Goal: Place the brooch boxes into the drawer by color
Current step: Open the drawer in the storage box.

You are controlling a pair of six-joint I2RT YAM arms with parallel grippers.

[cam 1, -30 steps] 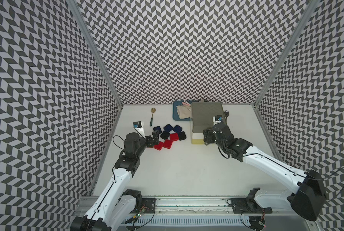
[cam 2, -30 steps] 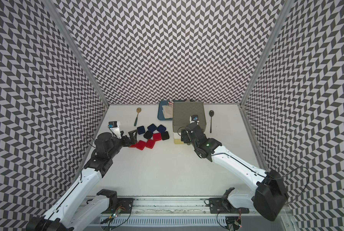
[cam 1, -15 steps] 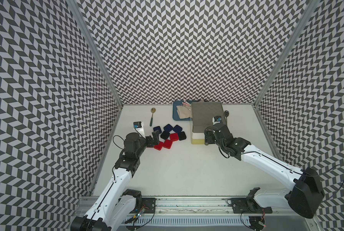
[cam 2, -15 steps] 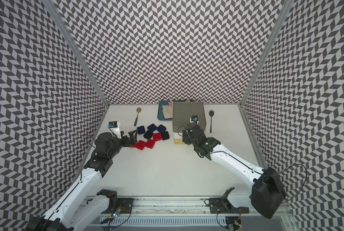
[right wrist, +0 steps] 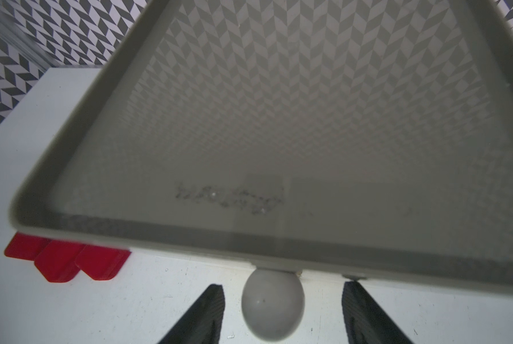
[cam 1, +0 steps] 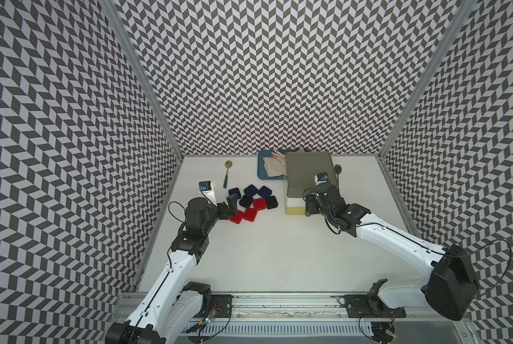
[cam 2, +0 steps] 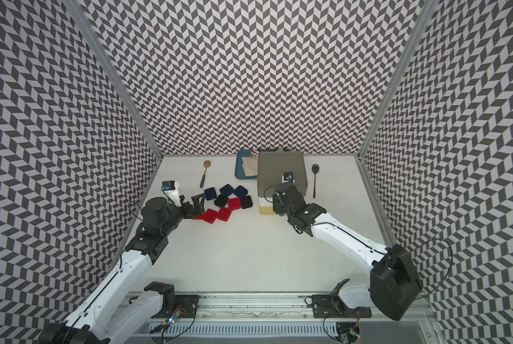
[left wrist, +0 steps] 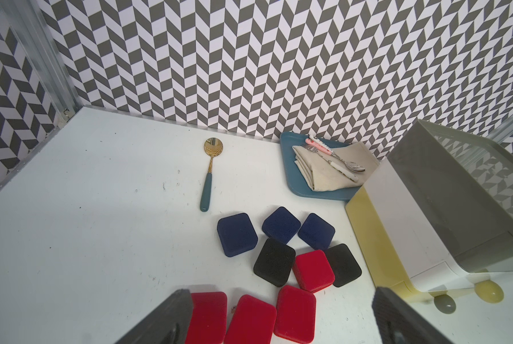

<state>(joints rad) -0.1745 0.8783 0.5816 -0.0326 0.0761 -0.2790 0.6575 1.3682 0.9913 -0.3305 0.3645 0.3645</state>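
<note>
Top views: nothing sorted; boxes (cam 1: 252, 199) lie clustered on table (cam 1: 279, 253), 9 o'clock of drawer (cam 1: 306, 169), whose tiers look closed. Around: tray (cam 1: 261, 172) at drawer's 11, black spoon (cam 1: 338, 169) at its 3, gold spoon (cam 1: 227, 174) at boxes' 11; none blocks.

Left wrist: nine boxes counted; left gripper (left wrist: 282, 295) spread wide, empty, over red ones.

Right wrist: right gripper (right wrist: 283, 286) partly spread, straddling grey knob (right wrist: 273, 303), gaps both sides, no hold. Likely top tier comes first; all placing remains.

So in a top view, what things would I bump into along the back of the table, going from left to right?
gold spoon → blue tray → drawer → dark spoon
</note>
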